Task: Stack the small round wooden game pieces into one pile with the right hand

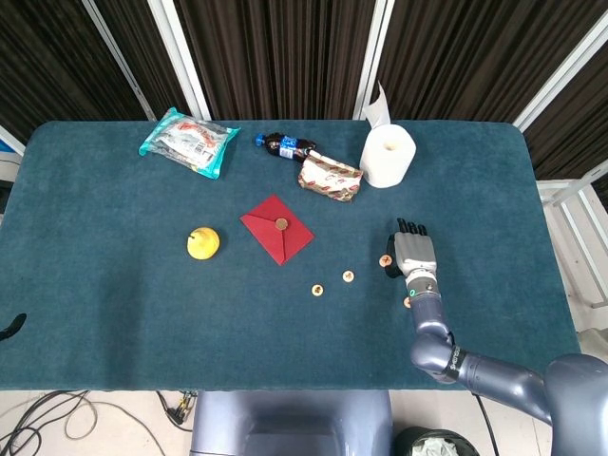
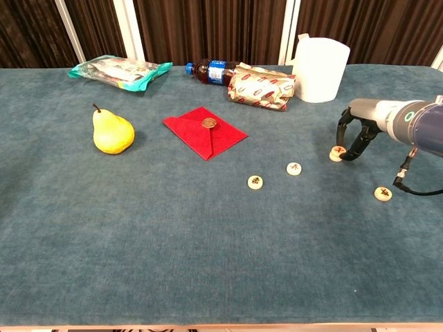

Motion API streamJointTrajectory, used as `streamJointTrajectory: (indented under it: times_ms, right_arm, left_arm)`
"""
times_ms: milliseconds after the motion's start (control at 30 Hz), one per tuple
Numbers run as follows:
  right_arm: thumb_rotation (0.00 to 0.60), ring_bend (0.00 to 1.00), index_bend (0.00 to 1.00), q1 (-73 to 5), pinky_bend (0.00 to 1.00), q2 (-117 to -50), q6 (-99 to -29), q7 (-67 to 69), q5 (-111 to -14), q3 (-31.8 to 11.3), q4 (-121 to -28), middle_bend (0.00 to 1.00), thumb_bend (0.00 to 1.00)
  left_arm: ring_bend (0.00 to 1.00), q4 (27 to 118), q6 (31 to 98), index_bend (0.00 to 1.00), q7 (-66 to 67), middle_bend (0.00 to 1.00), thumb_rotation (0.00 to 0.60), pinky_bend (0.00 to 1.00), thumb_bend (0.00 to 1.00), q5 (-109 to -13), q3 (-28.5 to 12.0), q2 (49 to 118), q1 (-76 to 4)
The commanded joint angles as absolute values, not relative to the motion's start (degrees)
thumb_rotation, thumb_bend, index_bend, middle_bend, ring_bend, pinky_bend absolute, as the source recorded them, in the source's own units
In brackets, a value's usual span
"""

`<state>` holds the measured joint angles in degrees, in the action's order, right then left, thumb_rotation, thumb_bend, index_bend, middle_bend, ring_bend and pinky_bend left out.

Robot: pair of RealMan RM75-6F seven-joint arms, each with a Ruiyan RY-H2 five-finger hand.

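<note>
Here the right hand (image 2: 354, 135) arches over the rightmost of the far pieces, a small round pale wooden game piece with a red mark (image 2: 337, 153), its fingers curled down on both sides of it. Whether they already pinch the disc or only bracket it, I cannot tell from either view; the piece seems to sit at the fingertips, on top of another disc.

Three more small round wooden discs lie apart: one near the middle (image 2: 255, 182), one just right of it (image 2: 294, 168), and one nearer and further right, under the wrist (image 2: 383, 194). None is stacked yet, but the pile is begun.

To do this step well, I judge the fingers should close on the disc's rim from opposite sides, low, so the flat piece does not tip or skid on the disc below. It should then rest squarely on that disc before letting go.

Only a fingertip of the left hand is in view.

The marks on the discs are too small to read, and so are the blue label of the dark soda bottle (image 2: 213, 71) and the print on the red-patterned snack packet (image 2: 261, 88).
</note>
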<state>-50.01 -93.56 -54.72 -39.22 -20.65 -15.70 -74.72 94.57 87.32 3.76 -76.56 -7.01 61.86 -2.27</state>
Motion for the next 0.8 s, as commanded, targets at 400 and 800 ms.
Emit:
streamJointTrajectory:
  times_ms: [400, 800]
  right_arm:
    - [0.600, 0.01, 0.44, -50.11, 0.04, -93.22, -55.07, -38.61, -20.70, -15.92, -75.34, 0.00, 0.39]
    - [0.600, 0.00, 0.37, -46.48, 0.00, -85.78, -61.56, -36.11, -31.29, -13.93, -91.44, 0.00, 0.39]
  left_arm:
    - [0.00, 94.50, 87.44, 0.11, 3.68, 0.00, 0.600, 0.01, 0.16, -76.36, -7.17, 61.89, -2.23]
    - [0.00, 94.66, 87.50, 0.11, 3.62, 0.00, 0.600, 0.01, 0.16, -76.33, -7.25, 61.87, -2.23]
